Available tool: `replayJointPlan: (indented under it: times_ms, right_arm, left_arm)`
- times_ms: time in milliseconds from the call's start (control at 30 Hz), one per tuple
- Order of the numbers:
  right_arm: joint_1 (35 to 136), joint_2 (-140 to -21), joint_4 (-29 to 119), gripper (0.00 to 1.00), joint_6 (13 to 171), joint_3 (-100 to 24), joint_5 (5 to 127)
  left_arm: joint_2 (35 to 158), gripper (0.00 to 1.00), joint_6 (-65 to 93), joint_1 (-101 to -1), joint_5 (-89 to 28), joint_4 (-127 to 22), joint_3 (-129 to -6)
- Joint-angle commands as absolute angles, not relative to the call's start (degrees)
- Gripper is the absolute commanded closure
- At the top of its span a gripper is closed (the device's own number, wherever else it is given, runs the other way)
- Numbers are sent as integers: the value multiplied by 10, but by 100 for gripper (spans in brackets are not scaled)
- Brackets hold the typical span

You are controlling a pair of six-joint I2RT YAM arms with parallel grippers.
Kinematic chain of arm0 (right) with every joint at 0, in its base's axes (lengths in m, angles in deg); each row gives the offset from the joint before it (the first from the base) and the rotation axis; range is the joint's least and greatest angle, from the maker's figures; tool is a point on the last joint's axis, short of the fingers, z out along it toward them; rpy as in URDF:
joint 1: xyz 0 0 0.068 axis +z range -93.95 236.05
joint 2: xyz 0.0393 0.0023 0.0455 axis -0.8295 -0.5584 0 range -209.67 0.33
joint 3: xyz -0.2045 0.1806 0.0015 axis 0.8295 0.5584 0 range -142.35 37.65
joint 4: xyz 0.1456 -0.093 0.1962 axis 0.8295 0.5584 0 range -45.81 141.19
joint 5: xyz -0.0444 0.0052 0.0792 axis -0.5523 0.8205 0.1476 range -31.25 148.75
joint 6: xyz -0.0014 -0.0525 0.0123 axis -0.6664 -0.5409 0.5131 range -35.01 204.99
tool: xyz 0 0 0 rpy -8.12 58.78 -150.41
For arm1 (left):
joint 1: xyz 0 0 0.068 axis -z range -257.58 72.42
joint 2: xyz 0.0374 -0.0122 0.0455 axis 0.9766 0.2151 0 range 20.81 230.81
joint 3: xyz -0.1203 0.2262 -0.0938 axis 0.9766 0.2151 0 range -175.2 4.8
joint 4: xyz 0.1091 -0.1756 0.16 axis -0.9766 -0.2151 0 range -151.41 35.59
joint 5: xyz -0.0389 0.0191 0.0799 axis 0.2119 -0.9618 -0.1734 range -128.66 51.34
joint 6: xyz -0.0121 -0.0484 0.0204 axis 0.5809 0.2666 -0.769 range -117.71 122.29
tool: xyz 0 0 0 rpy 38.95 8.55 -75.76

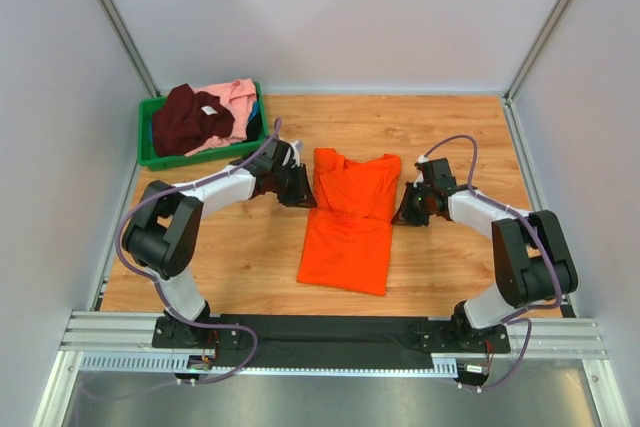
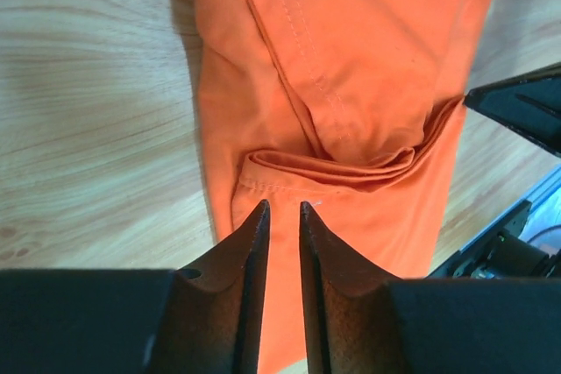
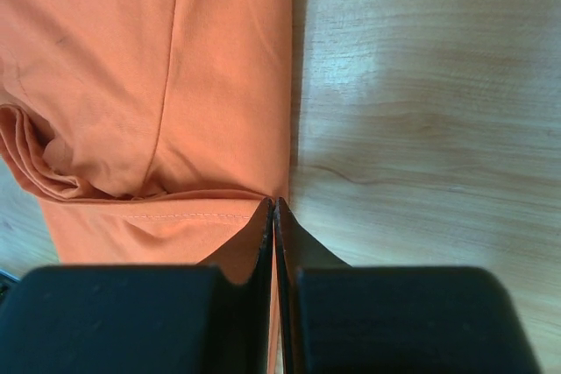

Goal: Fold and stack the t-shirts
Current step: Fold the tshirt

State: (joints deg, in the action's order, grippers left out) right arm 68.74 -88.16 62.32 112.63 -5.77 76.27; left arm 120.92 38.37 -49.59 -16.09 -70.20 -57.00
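Two arms are seen bolted to the near rail (image 1: 330,332), one at each end. Between them, on the wooden table (image 1: 240,247), one orange t-shirt (image 1: 348,227) is laid out lengthwise, with layers folded over in its far part. Its left edge is met by the left gripper (image 1: 298,187), whose fingers are held slightly parted over the cloth, and no pinch can be made out. Its right edge is met by the right gripper (image 1: 408,209), whose fingers are pressed together at the fold's border; whether cloth is caught there cannot be told. One green bin (image 1: 146,152) is set at the far left corner, and t-shirts are heaped in it: one maroon t-shirt (image 1: 185,119) bearing one white label (image 1: 209,110), and one pink t-shirt (image 1: 238,97) beside it, with blue cloth under them.
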Motion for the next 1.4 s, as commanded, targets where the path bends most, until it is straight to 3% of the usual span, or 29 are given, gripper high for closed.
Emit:
replayJointPlan:
  times_ms: [0,833,867,1033,1367]
  right_arm:
    - [689,-858,615,100,1129,-66,756]
    - [689,-846,623,100,1134,-73,761]
    - [689,-845,623,100,1134,-73,761]
    - [689,-847,622,100,1134,-67,758]
    - [688,-854,606,100,1137,-51,742]
  left_arm:
    - [1202,73,354,-496,-129,-672,-558]
    - [1281,71,332,-495,-86,-637,-558]
    - [1282,73,334,-495,-86,-636,-558]
    - [1279,100,339,-495,-88,-640,-558]
    - [1253,100,351,-496,-151,-666,-545]
